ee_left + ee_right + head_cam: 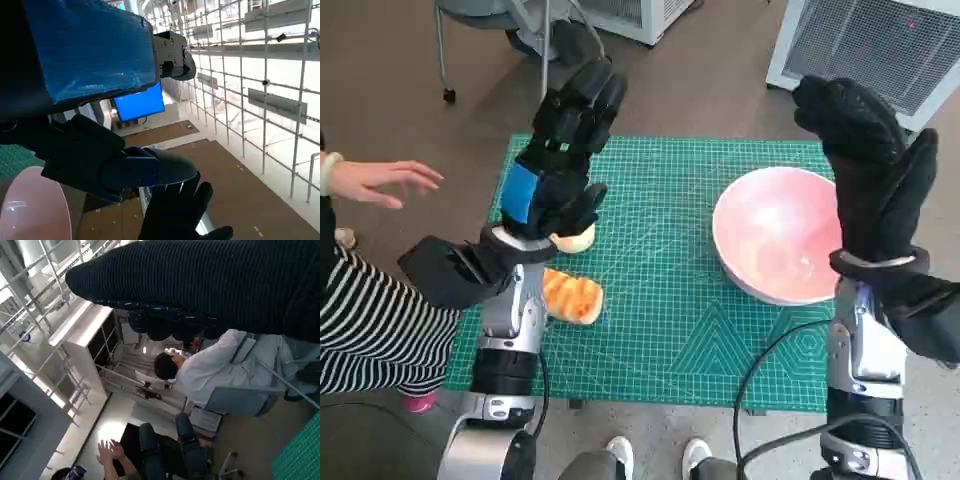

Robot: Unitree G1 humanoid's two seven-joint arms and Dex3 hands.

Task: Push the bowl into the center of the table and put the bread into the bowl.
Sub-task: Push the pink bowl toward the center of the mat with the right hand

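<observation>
While both hands hover above the tabletop with nothing in them, the pink bowl (775, 235) sits on the green cutting mat (660, 330), toward the mat's right edge and off its centre. The right hand (865, 170), in a black knitted glove, is raised just beside the bowl's right rim, fingers extended and held together. The left hand (565, 150), black with blue tape on its back, is lifted over the mat's left side, fingers loosely spread and gripping nothing. Below it on the mat lie 2 pieces of bread (572, 297): 1 toasted orange and 1 paler, partly hidden under the hand. A person's hand (380, 182) reaches in just off the mat's left edge.

Judged from here, a high push on the rim could tip or spin the bowl. The left hand descending could crush the bread, or brush the person's hand.
</observation>
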